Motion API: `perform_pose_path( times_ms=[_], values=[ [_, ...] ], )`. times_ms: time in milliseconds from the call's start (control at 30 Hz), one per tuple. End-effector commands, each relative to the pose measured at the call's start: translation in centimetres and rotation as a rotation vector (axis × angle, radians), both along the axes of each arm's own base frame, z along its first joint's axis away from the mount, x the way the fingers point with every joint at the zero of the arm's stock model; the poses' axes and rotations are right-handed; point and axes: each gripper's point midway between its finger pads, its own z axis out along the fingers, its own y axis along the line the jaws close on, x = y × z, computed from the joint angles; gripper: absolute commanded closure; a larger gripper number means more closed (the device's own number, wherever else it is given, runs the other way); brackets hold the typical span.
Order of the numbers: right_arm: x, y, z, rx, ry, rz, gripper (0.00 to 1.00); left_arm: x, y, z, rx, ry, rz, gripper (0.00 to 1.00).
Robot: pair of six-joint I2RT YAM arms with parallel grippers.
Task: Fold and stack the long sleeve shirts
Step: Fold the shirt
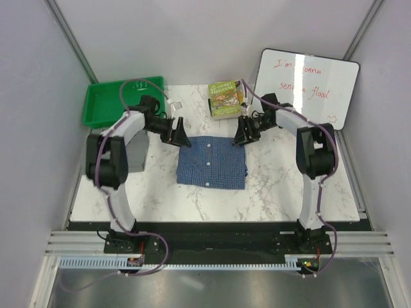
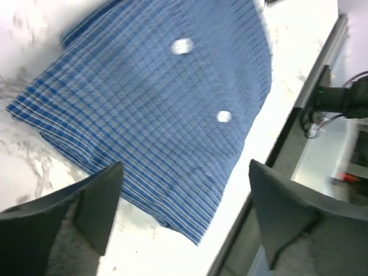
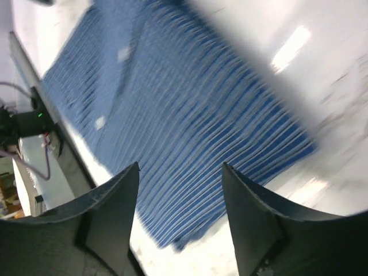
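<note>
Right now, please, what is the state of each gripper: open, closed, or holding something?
Left gripper: open, jaws wide apart, holding nothing, above the blue shirt.
Right gripper: open, holding nothing, above the same shirt.

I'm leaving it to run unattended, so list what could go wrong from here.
1. The left gripper and right gripper hang open close over the far corners of the folded blue shirt. A low sweep could snag the top layer and undo the fold.
2. The book sits just behind the right gripper, so a backward pull might knock it.
</note>
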Motion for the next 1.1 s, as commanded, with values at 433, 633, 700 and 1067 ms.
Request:
perform_pose_path(
  times_ms=[433, 633, 700, 1067],
  values=[
    [-14.1, 7.1, 12.0, 0.371, -0.061, 0.018, 0.02, -15.3, -6.2, 10.2, -0.326, -0.151, 0.079, 0.01],
    [-16.3, 8.7, 6.1, 0.346, 0.131, -0.022, 0.02, -14.3, -6.9, 4.2, -0.263, 0.006, 0.173, 0.01],
    [-16.1, 8.4, 4.2, 0.304, 0.143, -0.022, 0.02, -13.2, -6.6, 3.3, -0.243, -0.005, 0.208, 0.01],
    [-17.0, 1.9, -6.2, 0.110, 0.396, -0.136, 0.02, -11.6, -1.9, -7.4, -0.109, 0.261, 0.415, 0.04]
  ],
)
